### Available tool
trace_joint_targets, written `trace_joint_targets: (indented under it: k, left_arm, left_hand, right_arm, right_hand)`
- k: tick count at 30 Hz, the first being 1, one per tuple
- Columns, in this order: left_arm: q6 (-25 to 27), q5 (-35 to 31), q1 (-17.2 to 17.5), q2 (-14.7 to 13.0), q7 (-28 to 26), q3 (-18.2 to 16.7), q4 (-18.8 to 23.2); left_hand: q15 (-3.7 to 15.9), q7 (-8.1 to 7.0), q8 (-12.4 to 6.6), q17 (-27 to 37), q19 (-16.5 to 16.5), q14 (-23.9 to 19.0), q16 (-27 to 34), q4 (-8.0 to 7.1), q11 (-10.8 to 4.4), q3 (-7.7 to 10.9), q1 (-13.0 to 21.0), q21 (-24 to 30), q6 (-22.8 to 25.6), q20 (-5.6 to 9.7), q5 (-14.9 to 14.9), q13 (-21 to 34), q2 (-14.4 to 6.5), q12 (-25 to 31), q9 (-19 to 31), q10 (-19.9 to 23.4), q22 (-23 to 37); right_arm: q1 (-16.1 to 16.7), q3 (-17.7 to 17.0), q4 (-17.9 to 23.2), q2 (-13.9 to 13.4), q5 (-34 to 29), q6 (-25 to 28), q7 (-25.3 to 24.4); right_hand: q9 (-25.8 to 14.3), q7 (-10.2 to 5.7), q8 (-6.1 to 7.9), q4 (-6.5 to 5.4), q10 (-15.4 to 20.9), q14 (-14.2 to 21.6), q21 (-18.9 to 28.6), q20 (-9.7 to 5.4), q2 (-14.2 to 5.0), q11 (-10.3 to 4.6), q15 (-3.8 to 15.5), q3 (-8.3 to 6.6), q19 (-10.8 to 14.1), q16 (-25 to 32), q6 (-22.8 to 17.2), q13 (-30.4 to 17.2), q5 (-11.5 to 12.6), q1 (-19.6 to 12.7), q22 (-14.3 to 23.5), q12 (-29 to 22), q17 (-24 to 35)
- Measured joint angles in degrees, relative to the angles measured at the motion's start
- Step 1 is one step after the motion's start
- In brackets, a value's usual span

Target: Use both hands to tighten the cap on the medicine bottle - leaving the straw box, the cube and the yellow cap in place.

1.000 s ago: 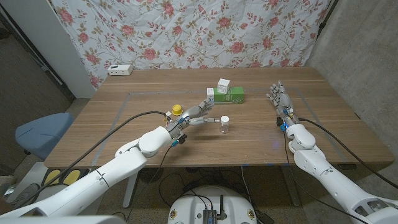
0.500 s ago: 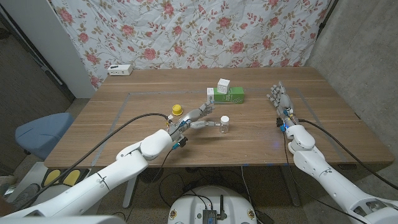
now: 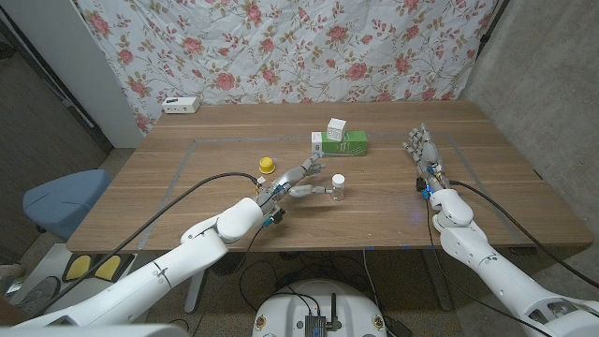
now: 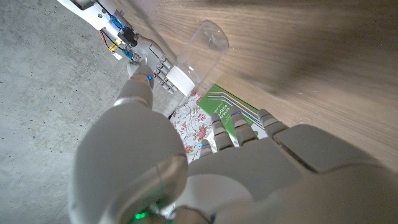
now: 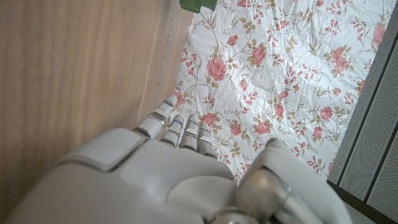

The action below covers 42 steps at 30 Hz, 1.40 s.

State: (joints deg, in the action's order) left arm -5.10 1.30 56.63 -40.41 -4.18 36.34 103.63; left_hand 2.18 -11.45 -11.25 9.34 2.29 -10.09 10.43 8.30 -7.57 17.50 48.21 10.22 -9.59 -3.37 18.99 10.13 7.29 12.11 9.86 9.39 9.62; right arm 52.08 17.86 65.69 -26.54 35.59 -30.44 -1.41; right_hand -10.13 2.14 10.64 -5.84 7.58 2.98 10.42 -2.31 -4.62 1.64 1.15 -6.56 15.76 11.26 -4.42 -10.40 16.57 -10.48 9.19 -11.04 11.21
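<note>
While the medicine bottle (image 3: 338, 187) stands mid-tabletop (image 3: 168, 187) before the straw box (image 3: 341, 143) and cube (image 3: 336, 126), the left hand (image 3: 293, 183) reaches it with fingers spread, yellow cap (image 3: 268, 166) behind, and the right hand (image 3: 423, 150) waits open-fingered.

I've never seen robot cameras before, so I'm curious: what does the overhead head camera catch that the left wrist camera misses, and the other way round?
Head view alone: the small yellow cap, the white cube on the green straw box, the white power strip, the whole wooden table.
Left wrist view alone: a close look along the palm of the left hand at the bottle's see-through wall.
Both: the clear medicine bottle with white cap, the green straw box, the right hand, the floral cloth.
</note>
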Motion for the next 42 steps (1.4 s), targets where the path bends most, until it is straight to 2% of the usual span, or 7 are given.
trace_joint_targets:
  k: [9,15,20,32,35,42]
  left_arm:
    - [-0.6,-1.4,-0.6,1.2,-0.5,0.8,-1.6]
    - [-0.9,-2.0,-1.0,1.9,-0.7,1.3,-2.5]
    - [-1.1,-2.2,-1.2,2.2,-0.7,1.5,-3.2]
    - [-1.6,-2.7,-1.6,3.1,-0.7,2.1,-4.4]
    - [-1.9,-2.9,-1.8,3.3,-0.8,2.3,-4.8]
    - [-2.4,-3.4,-2.1,3.9,-0.9,2.8,-5.6]
  left_hand:
    - [0.02,0.30,0.00,0.0,-0.7,-2.4,0.4,0.16,-0.90,-0.63,0.8,0.2,1.1,0.65,0.0,0.0,0.1,0.0,0.0,2.3,0.0]
    - [-0.02,0.15,0.00,0.0,-0.9,-3.0,0.4,-0.08,-0.62,-0.87,1.2,0.2,1.9,0.85,0.0,0.0,0.0,0.0,0.0,3.3,0.0]
    - [0.13,0.12,0.00,0.0,-1.2,-4.0,0.4,0.16,-0.71,-1.11,1.5,0.2,2.9,1.14,-0.4,0.0,-0.2,0.1,0.0,4.6,0.0]
    - [0.18,0.83,0.00,0.0,-1.6,-5.3,0.4,-0.08,-0.75,-1.82,2.0,0.2,3.7,1.55,-0.4,0.0,-0.2,0.4,0.0,6.1,0.0]
    - [0.07,0.50,0.00,0.0,-1.6,-5.6,0.4,-0.08,-0.62,-1.82,2.3,0.2,4.0,1.55,-0.4,0.0,-0.5,0.4,0.0,6.5,0.0]
    - [0.07,0.91,0.00,0.0,-2.0,-6.4,0.4,-0.24,-1.02,-1.98,2.5,0.2,4.4,2.58,-0.4,0.0,-0.7,0.4,0.0,7.6,0.0]
  right_arm:
    - [0.4,-0.3,0.0,0.0,0.0,-0.3,-0.6]
    - [0.6,-0.4,0.1,0.1,0.0,-0.6,-0.9]
    - [0.9,-0.5,0.3,0.1,0.1,-0.7,-1.0]
    - [1.4,-0.7,0.7,-0.3,0.1,-0.7,-1.0]
    - [1.5,-0.8,0.8,-0.4,0.1,-0.7,-0.9]
    - [1.5,-0.8,0.7,-0.6,0.4,-0.8,0.1]
  right_hand:
    - [0.0,-0.20,0.00,0.25,0.0,0.2,0.0,0.00,0.00,0.00,0.19,0.24,0.0,0.0,-0.2,0.0,0.0,0.0,0.0,0.0,-0.2]
    - [0.0,-0.20,0.00,0.25,0.0,0.2,0.0,0.00,0.00,-0.02,0.19,0.24,0.0,0.0,-0.2,0.0,0.0,0.0,0.0,0.0,-0.3]
    - [0.0,-0.20,0.00,0.24,0.2,0.2,0.0,0.00,0.00,-0.65,0.19,0.24,0.0,0.0,-0.2,0.0,0.0,0.0,0.0,0.0,-0.3]
    - [0.0,-0.19,0.00,0.48,0.2,0.2,0.0,0.00,0.00,-0.63,0.19,0.48,0.0,0.0,-0.2,0.0,0.0,0.0,0.0,0.0,-0.3]
    - [0.0,-0.19,0.00,0.48,0.2,0.2,0.0,0.00,0.00,-0.63,0.19,0.48,0.0,0.0,-0.2,0.0,0.0,0.0,0.0,0.0,-0.3]
    - [0.0,-0.19,0.00,0.48,0.2,0.5,0.0,0.00,0.00,-0.63,0.50,0.48,0.0,0.0,-0.2,0.0,0.2,0.0,0.0,0.0,-0.3]
